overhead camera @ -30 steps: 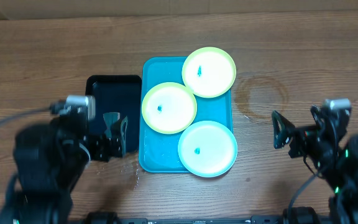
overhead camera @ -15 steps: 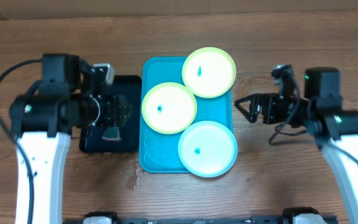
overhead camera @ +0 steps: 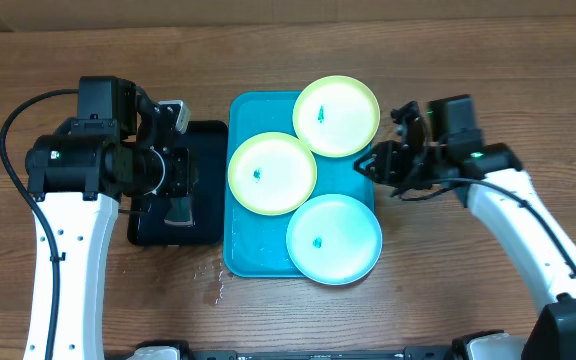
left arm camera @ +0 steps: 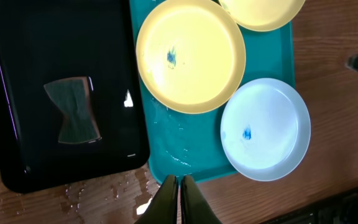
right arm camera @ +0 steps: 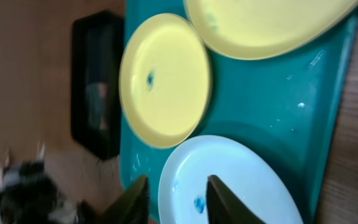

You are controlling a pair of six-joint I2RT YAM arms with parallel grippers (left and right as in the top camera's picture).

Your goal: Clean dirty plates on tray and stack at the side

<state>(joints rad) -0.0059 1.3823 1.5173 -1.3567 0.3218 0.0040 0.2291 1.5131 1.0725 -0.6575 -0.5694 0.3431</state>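
The turquoise tray (overhead camera: 240,250) lies at the middle of the wooden table (overhead camera: 68,80), its long side running near to far. Three plates sit on it. A lime-green plate (overhead camera: 336,116) is at the far right, hanging over the tray's far right rim. A second lime-green plate (overhead camera: 272,173) is at the left middle, its rim meeting the first one's. A light blue plate (overhead camera: 334,240) is at the near right, jutting past the tray's near right corner. Each has a pale centre with one small teal smudge, and the tray's bare floor shows wet beads.

Just left of the tray is a black tray (overhead camera: 208,135) holding a waisted sponge (left arm camera: 73,118). Water drops (overhead camera: 213,285) speckle the table at the tray's near left corner.

The left arm reaches over the black tray. The left gripper (left arm camera: 179,186) has its fingers pressed together with nothing between them, tips above the black tray.

The right arm comes in from the right, elbow bent. The right gripper (right arm camera: 178,198) is at the tray's right rim, pointing toward the plates. Its fingers stand apart above the rim, gripping nothing.
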